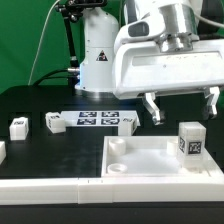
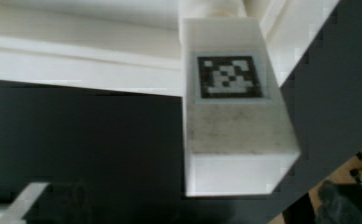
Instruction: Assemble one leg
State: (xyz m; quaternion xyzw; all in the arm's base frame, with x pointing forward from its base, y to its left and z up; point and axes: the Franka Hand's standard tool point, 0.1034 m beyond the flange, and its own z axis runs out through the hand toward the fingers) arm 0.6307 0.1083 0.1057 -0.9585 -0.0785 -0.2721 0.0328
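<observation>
Nearest in the exterior view, a big white tray [image 1: 160, 166] is seen lying on the black desk [image 1: 40, 152]. At the tray's near corner, on the exterior view's right, the leg [image 1: 190, 141] is stood upright with its tag facing forward. It rests on the tray. Just above the leg the tool [image 1: 181, 104] is hung, with its two fingers spread wide and nothing held. The leg is lined up under the gap, so a straight move down is likely what is needed. In the wrist view the leg [image 2: 235, 110] is seen from above, its long side pointing up at the tool. Free room is seen on both sides of it. Farther back, four small blocks [image 1: 18, 126] [image 1: 53, 121] and the marker board [image 1: 95, 119] are laid well apart from the tool.
</observation>
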